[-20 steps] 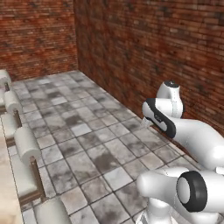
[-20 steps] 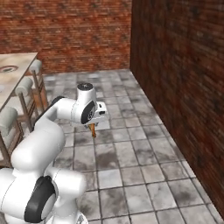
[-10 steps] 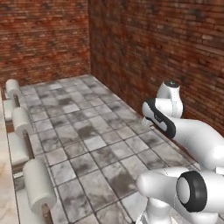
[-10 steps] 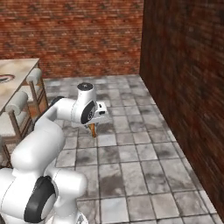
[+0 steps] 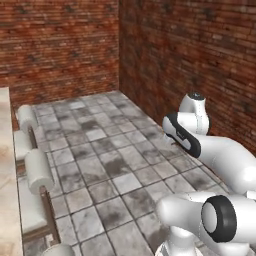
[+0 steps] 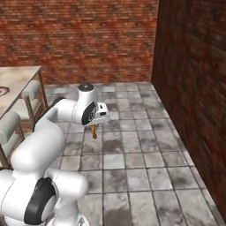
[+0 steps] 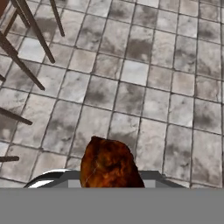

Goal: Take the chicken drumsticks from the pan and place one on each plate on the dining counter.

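My gripper (image 6: 93,127) hangs over the tiled floor, shut on a golden-brown chicken drumstick (image 6: 93,131) that points down from it. In the hand view the drumstick (image 7: 109,164) looms large at the bottom, thick end toward the camera, with floor tiles beyond it. The dining counter (image 6: 20,76) with its marbled top stands at the left of the right base view, and its edge (image 5: 5,150) runs along the left of the left base view. The rim of one plate (image 6: 2,91) with a reddish ring peeks in at the counter's far left. The pan is out of view.
White-cushioned stools (image 5: 37,170) on dark frames line the counter's side; more stools (image 6: 11,126) stand left of the arm, and their legs (image 7: 26,48) show in the hand view. Brick walls (image 6: 190,88) close the room ahead and to the right. Grey tiled floor (image 5: 110,165) lies between.
The whole scene has shifted in both base views, so the base has moved: the counter and stools now sit nearer at the left. The arm keeps its pose with the drumstick held.
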